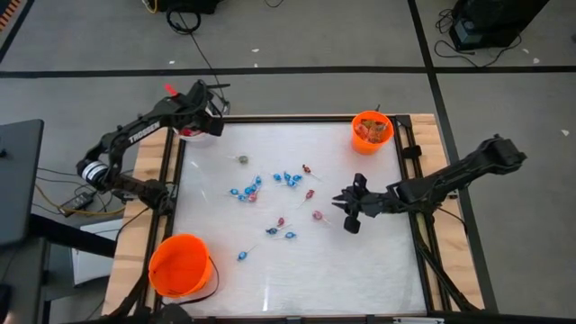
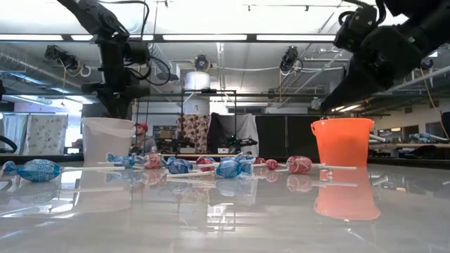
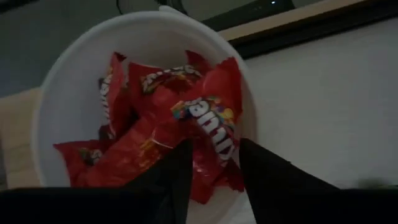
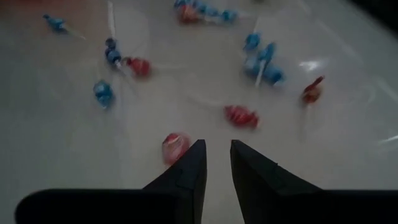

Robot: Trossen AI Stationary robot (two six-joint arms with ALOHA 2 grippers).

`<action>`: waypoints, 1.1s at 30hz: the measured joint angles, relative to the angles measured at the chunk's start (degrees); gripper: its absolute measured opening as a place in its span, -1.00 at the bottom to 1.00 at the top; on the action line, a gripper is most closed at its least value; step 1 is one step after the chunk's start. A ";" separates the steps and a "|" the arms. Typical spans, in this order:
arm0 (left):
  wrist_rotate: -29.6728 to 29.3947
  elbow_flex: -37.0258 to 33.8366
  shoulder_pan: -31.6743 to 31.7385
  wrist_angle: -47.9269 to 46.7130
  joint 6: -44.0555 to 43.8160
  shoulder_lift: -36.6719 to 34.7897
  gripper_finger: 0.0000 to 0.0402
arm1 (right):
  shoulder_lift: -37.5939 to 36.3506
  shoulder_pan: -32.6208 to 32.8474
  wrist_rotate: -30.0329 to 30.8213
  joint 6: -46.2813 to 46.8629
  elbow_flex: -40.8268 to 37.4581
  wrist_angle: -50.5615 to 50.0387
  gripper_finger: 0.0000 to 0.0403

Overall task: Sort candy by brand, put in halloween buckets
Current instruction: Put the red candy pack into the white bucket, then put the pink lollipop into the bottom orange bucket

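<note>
My left gripper (image 3: 214, 174) hangs over the white bucket (image 3: 68, 81) at the table's far left corner, fingers parted, gripping nothing; red Skittles packets (image 3: 205, 121) lie inside, just below the tips. My right gripper (image 4: 216, 163) hovers above bare tabletop, fingers slightly apart and empty, a pink-wrapped lollipop (image 4: 175, 147) just beside them. Blue and red lollipops (image 1: 286, 178) scatter mid-table. The small orange bucket (image 1: 371, 131) sits at the far right edge, the large orange bucket (image 1: 180, 265) at the near left corner.

Candy (image 2: 232, 167) between 2 buckets (image 2: 342, 141)
</note>
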 joint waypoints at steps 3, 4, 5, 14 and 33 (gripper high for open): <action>-3.28 0.00 -1.06 -1.27 1.26 -1.61 -0.29 | 2.69 0.02 -1.91 3.90 -0.02 0.20 -0.52; -5.63 0.00 -1.82 -2.00 1.31 -2.47 -0.29 | 3.77 0.04 -1.86 5.41 -0.02 0.21 -0.51; -8.09 0.02 -2.64 -2.80 1.25 -3.35 -0.29 | 4.88 0.19 -1.67 6.87 -0.01 0.37 -0.49; -10.12 0.02 -13.31 -9.69 -4.22 -13.47 -0.29 | 11.10 0.80 -3.06 13.02 -0.01 1.29 -0.45; -12.61 -19.26 -55.89 21.67 -14.40 -18.59 -0.44 | 16.43 1.97 -10.34 14.85 0.03 5.74 -0.35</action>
